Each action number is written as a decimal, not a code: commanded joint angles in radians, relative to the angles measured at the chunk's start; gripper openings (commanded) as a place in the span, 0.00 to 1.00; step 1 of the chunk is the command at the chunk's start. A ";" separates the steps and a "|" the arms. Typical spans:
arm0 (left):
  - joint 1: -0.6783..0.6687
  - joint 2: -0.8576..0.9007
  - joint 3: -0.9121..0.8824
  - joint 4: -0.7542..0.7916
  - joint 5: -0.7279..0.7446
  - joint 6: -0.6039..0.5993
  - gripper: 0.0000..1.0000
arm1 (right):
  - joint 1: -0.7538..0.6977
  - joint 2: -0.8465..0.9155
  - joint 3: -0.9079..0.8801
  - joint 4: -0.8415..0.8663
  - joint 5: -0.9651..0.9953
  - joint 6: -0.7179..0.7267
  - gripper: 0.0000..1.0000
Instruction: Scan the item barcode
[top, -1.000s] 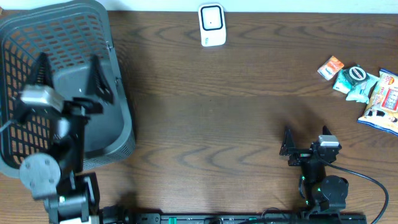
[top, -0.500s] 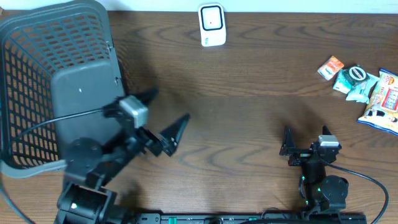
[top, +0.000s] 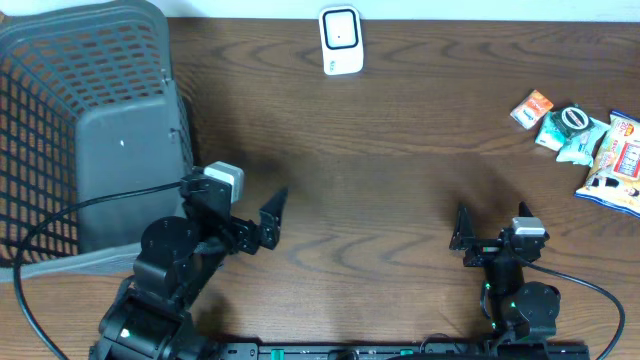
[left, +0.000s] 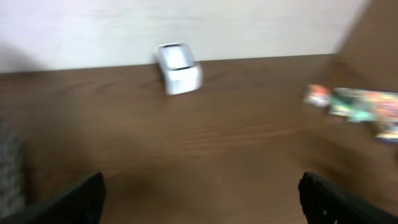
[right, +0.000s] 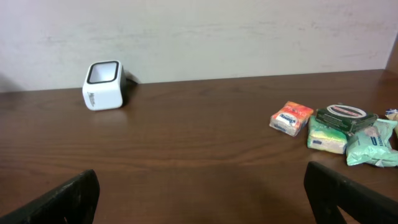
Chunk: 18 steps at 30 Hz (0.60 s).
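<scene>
The white barcode scanner (top: 340, 40) stands at the table's far edge, also seen in the left wrist view (left: 178, 67) and the right wrist view (right: 104, 84). Small packaged items lie at the right: an orange packet (top: 532, 107) (right: 290, 117), a round tin (top: 573, 118) (right: 345, 113) on green packets, and a snack bag (top: 615, 160). My left gripper (top: 250, 202) (left: 202, 199) is open and empty to the right of the basket, its view blurred. My right gripper (top: 492, 220) (right: 202, 196) is open and empty near the front edge, well short of the items.
A large grey mesh basket (top: 60, 90) fills the table's left end, right beside my left arm. The table's back edge meets a pale wall just behind the scanner.
My left arm has swung out from over the basket, rightward and down to above the table beside it. The basket seems to have shifted slightly left. The right arm has not moved.
</scene>
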<state>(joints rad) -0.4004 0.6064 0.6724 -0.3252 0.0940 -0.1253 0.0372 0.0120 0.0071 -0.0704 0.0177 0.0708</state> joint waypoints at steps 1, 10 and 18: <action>0.072 0.015 -0.048 -0.082 -0.269 -0.027 0.98 | 0.003 -0.005 -0.002 -0.004 -0.002 -0.008 0.99; 0.302 0.010 -0.048 0.029 -0.251 -0.017 0.97 | 0.003 -0.005 -0.002 -0.004 -0.002 -0.009 0.99; 0.303 -0.029 -0.048 0.137 -0.140 -0.017 0.98 | 0.003 -0.005 -0.002 -0.005 -0.002 -0.009 0.99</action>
<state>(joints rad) -0.1009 0.5980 0.6159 -0.1761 -0.0948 -0.1345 0.0372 0.0120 0.0071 -0.0708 0.0177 0.0704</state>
